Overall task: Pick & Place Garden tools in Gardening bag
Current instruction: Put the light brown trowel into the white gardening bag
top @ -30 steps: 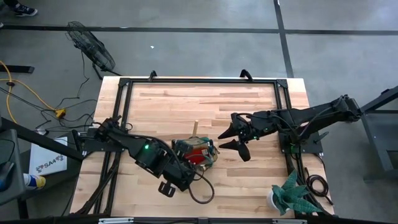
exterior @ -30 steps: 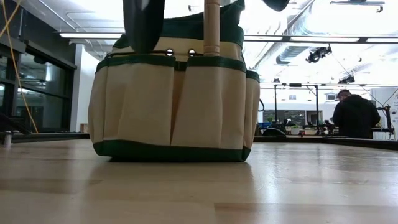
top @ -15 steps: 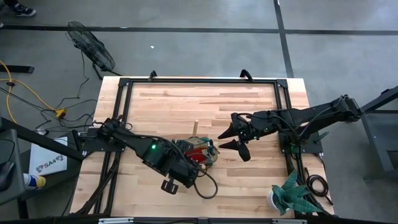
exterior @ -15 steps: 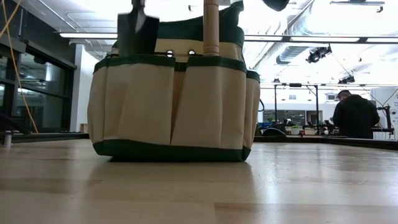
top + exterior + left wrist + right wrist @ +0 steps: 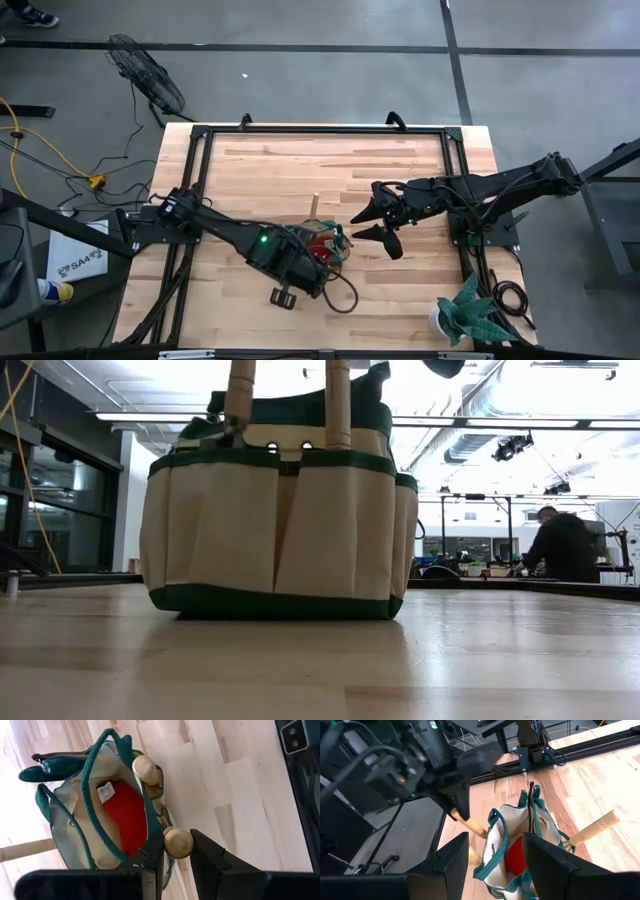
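Note:
The beige gardening bag (image 5: 322, 246) with green trim stands on the table; it also shows in the low view (image 5: 275, 525). A red item (image 5: 127, 815) lies inside it. A wooden-handled tool (image 5: 338, 405) sticks up from an outer pocket, and green-handled shears (image 5: 55, 766) sit at the bag's side. My left gripper (image 5: 176, 851) is over the bag's rim, shut on a second wooden handle (image 5: 239, 390) that stands in a near outer pocket. My right gripper (image 5: 360, 222) hovers open and empty just right of the bag. My left gripper pinches the round free end of the tool's wooden handle (image 5: 178, 842) between its two fingers, coming from above. The handle stands nearly upright (image 5: 470, 826), and its lower part is hidden inside the bag's outer pocket (image 5: 215, 520).
A green spiky plant in a white pot (image 5: 468, 312) stands at the table's near right corner. A black frame (image 5: 200, 135) runs round the tabletop. A fan (image 5: 145, 70) and cables lie on the floor beyond. A person (image 5: 565, 545) stands far behind the table.
My left gripper has moved toward the table's right edge, over the bag, and down. The tool it holds has gone blade first into the bag's outer pocket; the dark blade that showed above the rim is now hidden, and only the wooden handle sticks up.

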Controlling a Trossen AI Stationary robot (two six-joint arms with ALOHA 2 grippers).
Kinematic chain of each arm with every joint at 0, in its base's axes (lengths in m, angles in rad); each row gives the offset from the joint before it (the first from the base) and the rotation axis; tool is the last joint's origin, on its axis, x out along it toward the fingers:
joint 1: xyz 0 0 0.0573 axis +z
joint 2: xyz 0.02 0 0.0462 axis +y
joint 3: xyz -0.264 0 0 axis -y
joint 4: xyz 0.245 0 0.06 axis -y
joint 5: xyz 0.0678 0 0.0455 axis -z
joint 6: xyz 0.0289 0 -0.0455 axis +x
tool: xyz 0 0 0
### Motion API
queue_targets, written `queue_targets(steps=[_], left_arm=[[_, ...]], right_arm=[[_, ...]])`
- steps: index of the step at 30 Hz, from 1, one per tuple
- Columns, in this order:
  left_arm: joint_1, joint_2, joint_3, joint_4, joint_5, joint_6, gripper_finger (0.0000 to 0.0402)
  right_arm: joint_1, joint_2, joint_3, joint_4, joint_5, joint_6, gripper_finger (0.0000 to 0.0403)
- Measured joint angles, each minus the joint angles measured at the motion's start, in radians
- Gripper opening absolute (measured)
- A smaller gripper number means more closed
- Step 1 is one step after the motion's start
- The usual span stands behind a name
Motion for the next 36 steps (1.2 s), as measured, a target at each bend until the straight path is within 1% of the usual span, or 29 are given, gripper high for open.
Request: queue_targets(steps=[7,13,19,25,29,36], left_arm=[[0.038,0.0,-0.063,0.033,0.047,-0.036,0.0061],[0.054,-0.001,-0.133,0.054,0.051,-0.042,0.0061],[0.054,-0.001,-0.148,0.062,0.055,-0.048,0.0061],[0.053,-0.023,-0.149,0.052,0.021,-0.076,0.0061],[0.053,-0.049,-0.148,0.007,-0.016,-0.118,0.0061],[0.053,-0.058,-0.148,-0.044,-0.123,-0.15,0.0061]], right_arm=[[0.0,0.0,0.0,-0.002,-0.003,0.0,0.0176],[0.0,0.0,0.0,-0.003,-0.003,0.0,0.0176],[0.0,0.0,0.0,-0.004,-0.003,0.0,0.0176],[0.0,0.0,0.0,-0.005,-0.003,0.001,0.0176],[0.0,0.0,0.0,-0.005,-0.003,0.001,0.0176],[0.0,0.0,0.0,-0.005,-0.001,0.008,0.0176]])
